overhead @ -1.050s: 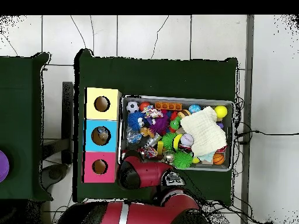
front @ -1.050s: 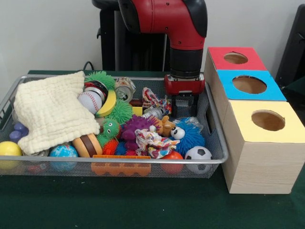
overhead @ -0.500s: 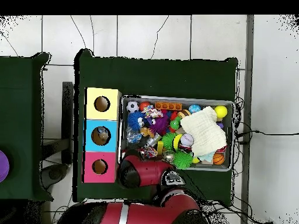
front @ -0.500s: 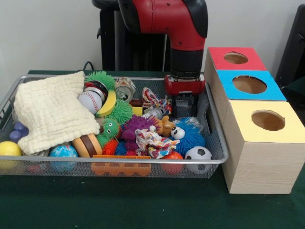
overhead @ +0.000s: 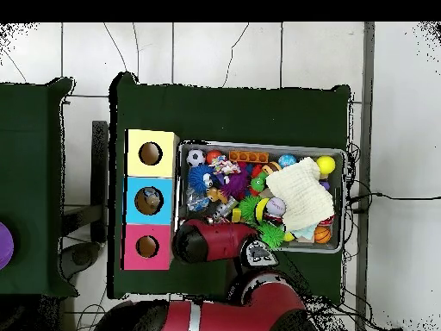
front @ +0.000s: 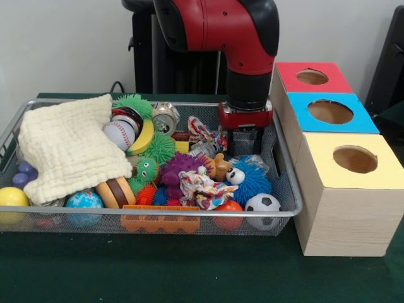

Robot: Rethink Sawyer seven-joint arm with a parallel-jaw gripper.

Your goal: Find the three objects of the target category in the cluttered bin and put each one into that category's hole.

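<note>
A wire bin (front: 287,165) holds a heap of toys: a soccer ball (front: 262,204), a blue spiky ball (front: 252,181), a purple spiky ball (front: 179,166), a baseball (front: 118,134), a drink can (front: 165,118) and a knotted patterned rag (front: 202,187). My gripper (front: 245,145) hangs low inside the bin's back right corner, just behind the blue spiky ball and beside the bin's right wall. Nothing shows in its grasp. In the overhead view the red arm (overhead: 211,241) covers the gripper and the bin's lower left corner.
A cream cloth (front: 66,148) drapes over the bin's left half. Right of the bin stand three boxes with round holes: red (front: 312,77), blue (front: 330,112) and yellow (front: 355,159). A globe ball (front: 84,202) and a yellow ball (front: 12,197) lie at the front left.
The arm has swung slightly, and the gripper has turned a touch in place in the bin. The toys have not moved.
</note>
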